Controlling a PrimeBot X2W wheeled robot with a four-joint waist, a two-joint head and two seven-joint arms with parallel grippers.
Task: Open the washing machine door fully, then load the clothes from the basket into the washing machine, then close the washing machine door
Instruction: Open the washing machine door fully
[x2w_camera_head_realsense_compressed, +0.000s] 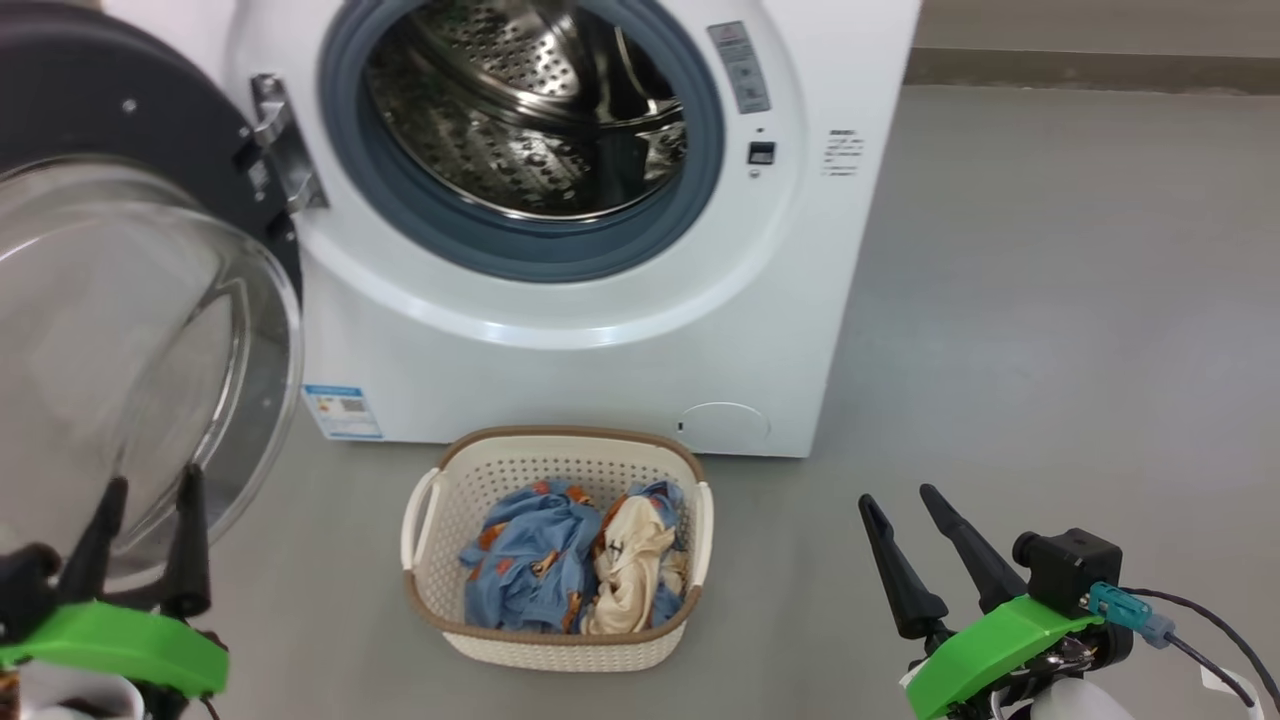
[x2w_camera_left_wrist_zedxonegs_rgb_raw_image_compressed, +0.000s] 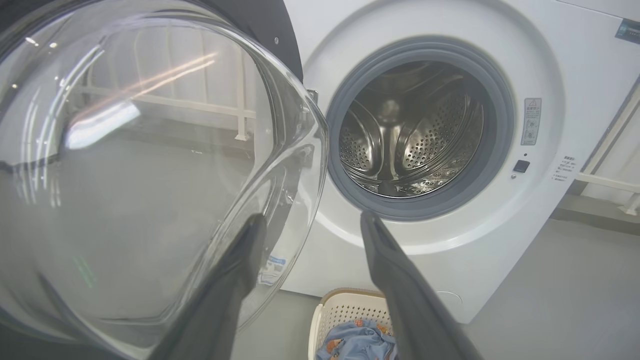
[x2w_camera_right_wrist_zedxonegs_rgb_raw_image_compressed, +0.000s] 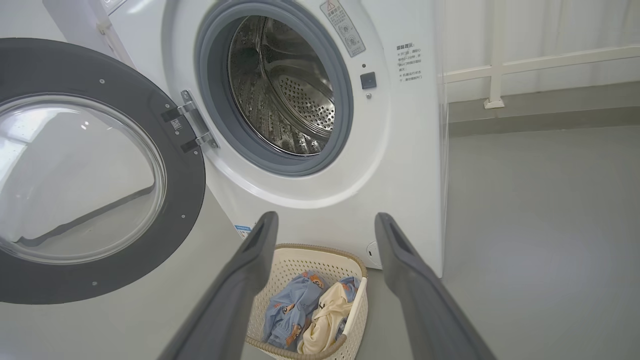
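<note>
Though wide apart, jaws empty.

The door (x2w_camera_right_wrist_zedxonegs_rgb_raw_image_compressed: 185, 200) stands swung wide at the left of the washer (x2w_camera_right_wrist_zedxonegs_rgb_raw_image_compressed: 405, 165), baring the steel drum (x2w_camera_right_wrist_zedxonegs_rgb_raw_image_compressed: 285, 90). The basket (x2w_camera_right_wrist_zedxonegs_rgb_raw_image_compressed: 300, 257) sits on the floor (x2w_camera_right_wrist_zedxonegs_rgb_raw_image_compressed: 540, 225) just before the washer, holding blue and cream clothes (x2w_camera_right_wrist_zedxonegs_rgb_raw_image_compressed: 305, 315). The right gripper (x2w_camera_right_wrist_zedxonegs_rgb_raw_image_compressed: 325, 220) hangs to the right of it, fingers spread wide and gripping nothing.
</note>
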